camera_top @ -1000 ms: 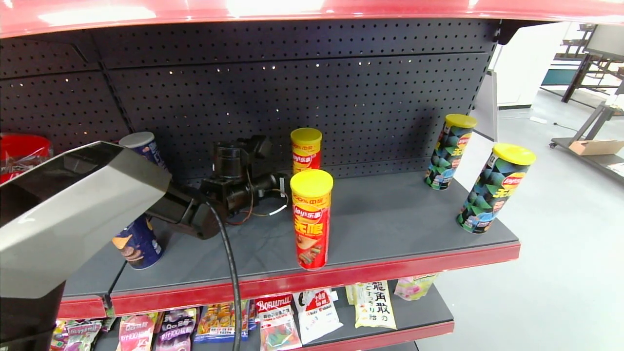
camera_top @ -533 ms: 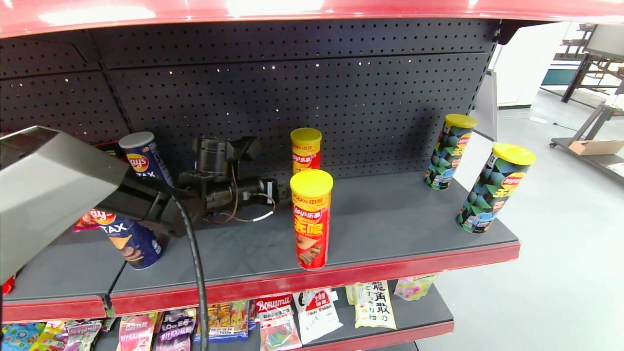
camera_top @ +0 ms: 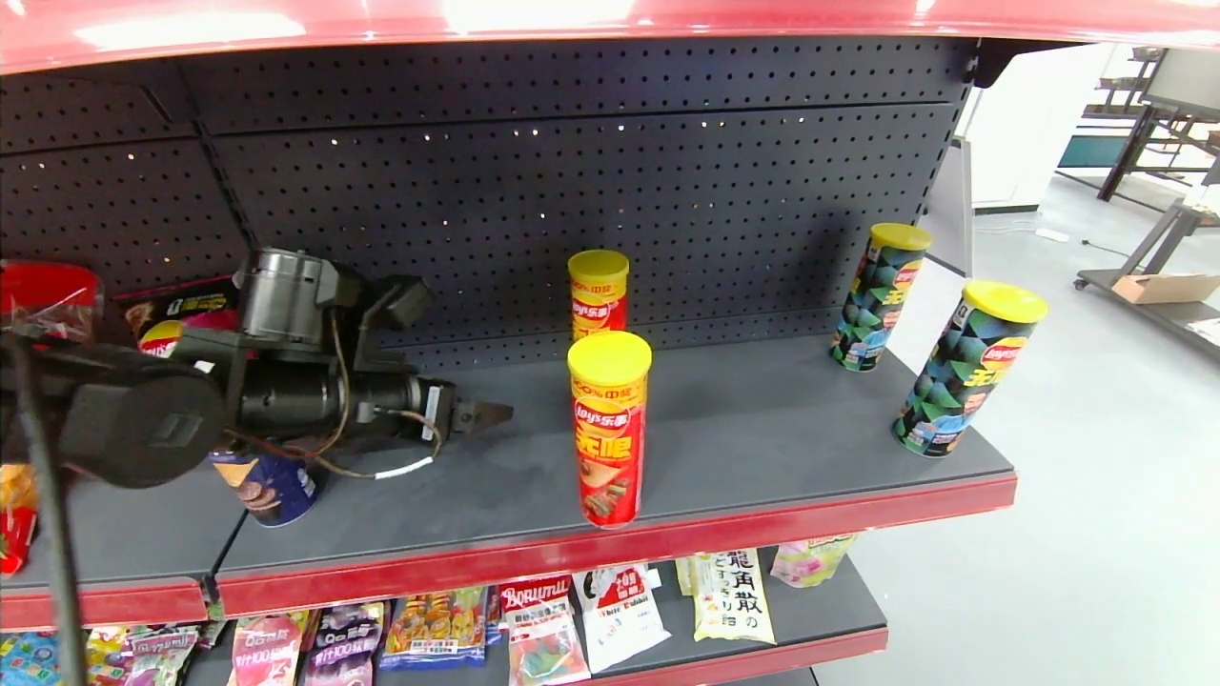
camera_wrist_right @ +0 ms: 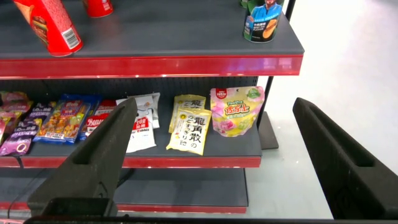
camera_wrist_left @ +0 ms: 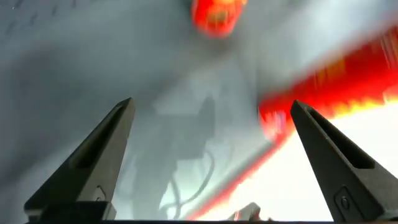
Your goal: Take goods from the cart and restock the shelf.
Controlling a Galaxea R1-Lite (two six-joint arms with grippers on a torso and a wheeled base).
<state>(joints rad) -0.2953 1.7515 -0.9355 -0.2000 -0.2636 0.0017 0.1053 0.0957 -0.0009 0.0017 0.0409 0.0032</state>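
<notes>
Red chip can [camera_top: 608, 429] with a yellow lid stands upright near the front edge of the shelf [camera_top: 762, 448]. The left gripper [camera_top: 481, 414] hangs just left of it, above the shelf board and pointing toward it without touching. In the left wrist view this gripper [camera_wrist_left: 212, 106] has its fingers spread wide with nothing between them. The right gripper [camera_wrist_right: 216, 102] is also spread wide and empty, out in front of the shelving and facing the snack bags [camera_wrist_right: 193, 121] on the tier beneath the red chip can. A second red can [camera_top: 598, 291] stands directly behind the red chip can. A blue can [camera_top: 272, 481] sits farther left, partly hidden by the left arm. Well to the right stand a front patterned can [camera_top: 967, 370] and a rear patterned can [camera_top: 877, 297].
</notes>
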